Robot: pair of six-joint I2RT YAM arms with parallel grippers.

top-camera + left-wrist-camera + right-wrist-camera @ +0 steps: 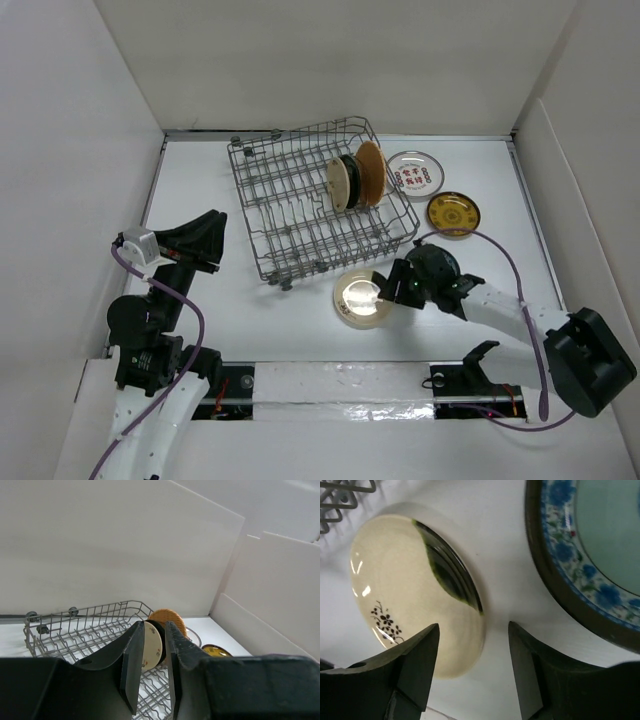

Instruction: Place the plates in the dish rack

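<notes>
The grey wire dish rack [290,205] holds three plates on edge: cream [339,183], black [350,180] and orange-brown [371,172]. Another cream plate [362,298], with a dark green patch, lies flat on the table in front of the rack. My right gripper [398,287] is open at its right rim. In the right wrist view [475,665] one finger is over that plate [395,590] and the other over bare table. A teal patterned plate [600,555] lies just beside it. My left gripper [215,240] is raised left of the rack, slightly open and empty.
A white plate with red marks [415,172] and a yellow patterned plate [453,214] lie flat right of the rack. White walls enclose the table on three sides. The left wrist view shows the rack [75,630] and its plates beyond the fingers.
</notes>
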